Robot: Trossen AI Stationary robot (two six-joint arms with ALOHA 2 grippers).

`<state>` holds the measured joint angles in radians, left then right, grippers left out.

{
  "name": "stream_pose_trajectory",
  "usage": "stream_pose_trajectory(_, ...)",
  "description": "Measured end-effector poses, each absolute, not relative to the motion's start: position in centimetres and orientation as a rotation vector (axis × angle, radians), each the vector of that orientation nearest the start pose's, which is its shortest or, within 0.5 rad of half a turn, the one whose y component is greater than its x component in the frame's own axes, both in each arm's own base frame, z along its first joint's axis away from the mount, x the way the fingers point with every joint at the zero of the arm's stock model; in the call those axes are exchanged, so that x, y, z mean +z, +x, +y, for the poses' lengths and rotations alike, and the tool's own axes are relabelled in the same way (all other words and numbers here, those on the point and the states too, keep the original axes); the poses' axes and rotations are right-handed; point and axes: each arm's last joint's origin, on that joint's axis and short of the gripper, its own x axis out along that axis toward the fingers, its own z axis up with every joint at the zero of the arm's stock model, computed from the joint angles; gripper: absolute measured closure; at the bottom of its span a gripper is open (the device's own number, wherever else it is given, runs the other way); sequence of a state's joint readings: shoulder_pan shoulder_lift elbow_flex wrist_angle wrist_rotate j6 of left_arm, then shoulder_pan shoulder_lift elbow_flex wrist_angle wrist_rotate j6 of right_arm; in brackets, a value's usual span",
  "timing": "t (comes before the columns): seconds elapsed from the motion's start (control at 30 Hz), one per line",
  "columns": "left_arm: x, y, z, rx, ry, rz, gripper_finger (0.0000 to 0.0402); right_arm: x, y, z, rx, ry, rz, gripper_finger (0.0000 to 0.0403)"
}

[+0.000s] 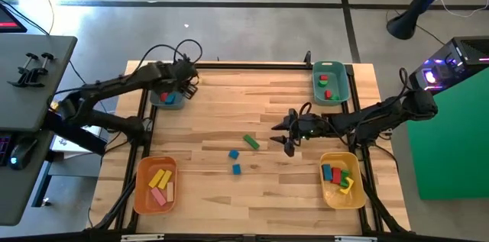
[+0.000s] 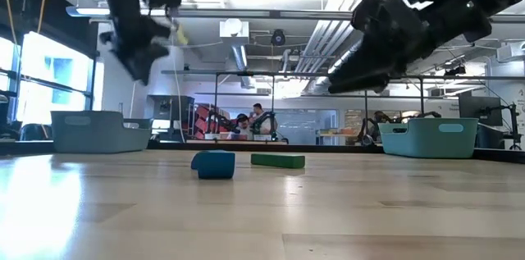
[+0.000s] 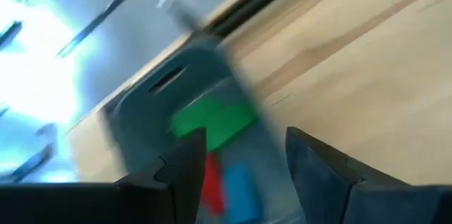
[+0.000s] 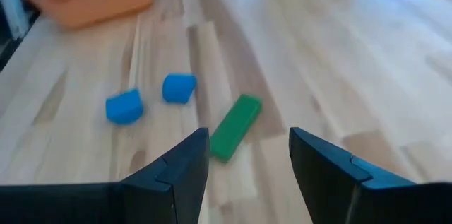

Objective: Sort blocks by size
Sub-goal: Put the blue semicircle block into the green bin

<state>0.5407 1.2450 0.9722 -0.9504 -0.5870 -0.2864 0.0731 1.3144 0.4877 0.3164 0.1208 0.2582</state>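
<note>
1. The left gripper (image 1: 186,87) is hanging over the teal bin (image 1: 155,98) near the table's far left corner. Its jaws are standing apart with nothing between them; the left wrist view is showing a green block (image 3: 212,121), a red one and a blue one lying in the bin below the fingers.
2. The right gripper (image 1: 286,132) is hovering low over the middle of the table (image 1: 267,188), reaching in from the right edge, jaws wide and empty.
3. Three blocks are lying loose mid-table: a green bar (image 4: 236,126) closest to the right gripper's fingertips, and two small blue blocks (image 4: 125,106) (image 4: 178,87) just beyond it, near each other but not touching.
4. The other bins are holding sorted pieces: an orange bin (image 1: 139,188) at the near left corner with yellow and pink bars, a yellow bin (image 1: 327,195) at the near right corner with mixed colours, and a second teal bin (image 1: 341,82) at the far right corner with red and green bits.
5. Step in hand, as I judge it: the left arm's drop looks done; the right arm is lining up on the green bar.
6. Next move probably calls for lowering the right jaws astride the bar's narrow width (it lies slanted, so the wrist may need turning), then closing.
</note>
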Motion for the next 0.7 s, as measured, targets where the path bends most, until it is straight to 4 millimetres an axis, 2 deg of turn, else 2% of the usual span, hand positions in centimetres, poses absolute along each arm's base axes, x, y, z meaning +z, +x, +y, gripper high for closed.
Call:
stream_pose_trajectory(0.13, 27.3, 19.9, 10.0, 1.014, -0.133, 0.913, 0.0225, 18.0, 25.1, 1.7, -0.113, 0.188, 0.404, 0.0212)
stream_pose_trajectory(0.3, 27.2, 22.8, 6.2, 0.788, -0.009, 0.677, 0.0225, 18.4, 26.0, 3.4, -0.027, 0.131, 0.280, 0.0212)
stream_pose_trajectory(0.4, 26.5, 24.3, 3.8, 0.642, 0.067, 0.571, 0.0225, 18.1, 26.5, 4.6, 0.023, 0.097, 0.231, 0.0212)
stream_pose_trajectory(0.57, 24.8, 25.9, -0.3, 0.372, 0.167, 0.443, 0.0225, 16.9, 27.4, 5.7, 0.057, 0.085, 0.244, 0.0212)
stream_pose_trajectory(0.7, 22.7, 26.8, -3.9, 0.154, 0.290, 0.445, 0.0225, 16.5, 27.8, 6.3, 0.071, 0.080, 0.260, 0.0212)
